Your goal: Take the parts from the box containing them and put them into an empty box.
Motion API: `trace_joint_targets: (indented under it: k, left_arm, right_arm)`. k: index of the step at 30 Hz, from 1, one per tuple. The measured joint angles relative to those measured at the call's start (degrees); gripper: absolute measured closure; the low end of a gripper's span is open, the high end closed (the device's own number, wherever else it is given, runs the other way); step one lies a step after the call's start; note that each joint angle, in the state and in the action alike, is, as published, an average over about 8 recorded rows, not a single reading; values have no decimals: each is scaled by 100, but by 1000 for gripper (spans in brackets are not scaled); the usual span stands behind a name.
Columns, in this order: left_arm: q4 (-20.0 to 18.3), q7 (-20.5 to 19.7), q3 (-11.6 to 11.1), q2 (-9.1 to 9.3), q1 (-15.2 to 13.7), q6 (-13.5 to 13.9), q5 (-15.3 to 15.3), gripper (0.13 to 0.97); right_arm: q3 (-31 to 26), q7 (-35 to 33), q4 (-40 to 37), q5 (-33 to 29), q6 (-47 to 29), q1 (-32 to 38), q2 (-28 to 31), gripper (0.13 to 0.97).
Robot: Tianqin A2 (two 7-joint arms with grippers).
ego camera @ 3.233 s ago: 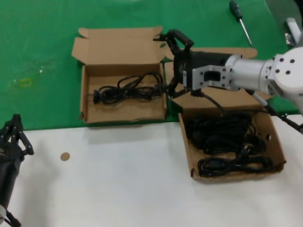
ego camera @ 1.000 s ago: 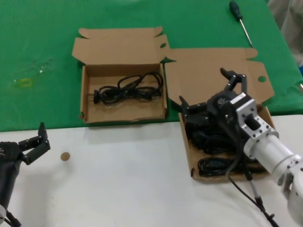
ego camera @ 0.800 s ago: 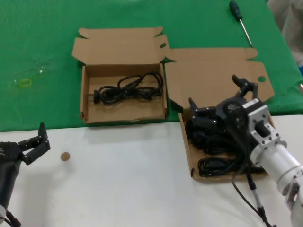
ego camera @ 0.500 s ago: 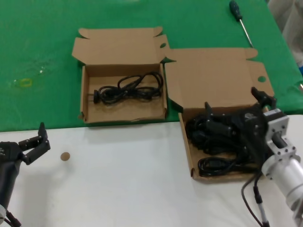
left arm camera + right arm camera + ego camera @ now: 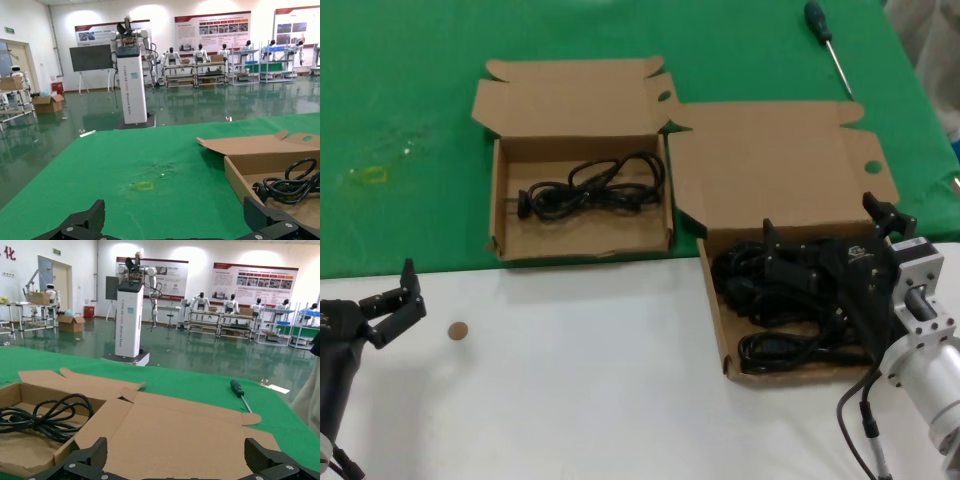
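Note:
The wider brown box (image 5: 910, 330) at the right holds several black cords (image 5: 790, 350); its plain lid (image 5: 770, 165) lies open behind it and also shows in the right wrist view (image 5: 190, 435). My right gripper (image 5: 830, 232) is open and empty, hovering just over the cords. The narrower box (image 5: 498, 200) at the left holds one looped black cord (image 5: 585, 190), which also shows in the right wrist view (image 5: 40, 420) and the left wrist view (image 5: 290, 185). My left gripper (image 5: 385, 305) is open and empty, parked at the near left over the white table.
A green-handled screwdriver (image 5: 825, 40) lies on the green cloth at the far right, behind the wider box's lid. A small brown disc (image 5: 457, 330) sits on the white table near my left gripper. The green cloth (image 5: 400, 120) ends at the white table's strip.
My right gripper, open and empty, has moved from beside the narrower box to over the wider box, then slid toward the near right. My left gripper opened fully early on, then stayed still.

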Motion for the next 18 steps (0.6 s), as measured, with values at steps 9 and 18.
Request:
trace_joint_targets:
  k: [9,18]
  left_arm:
    - [0,0,0,0,0,0,0,132]
    - [0,0,0,0,0,0,0,132]
  right_arm:
    - [0,0,0,0,0,0,0,129]
    - [0,0,0,0,0,0,0,129]
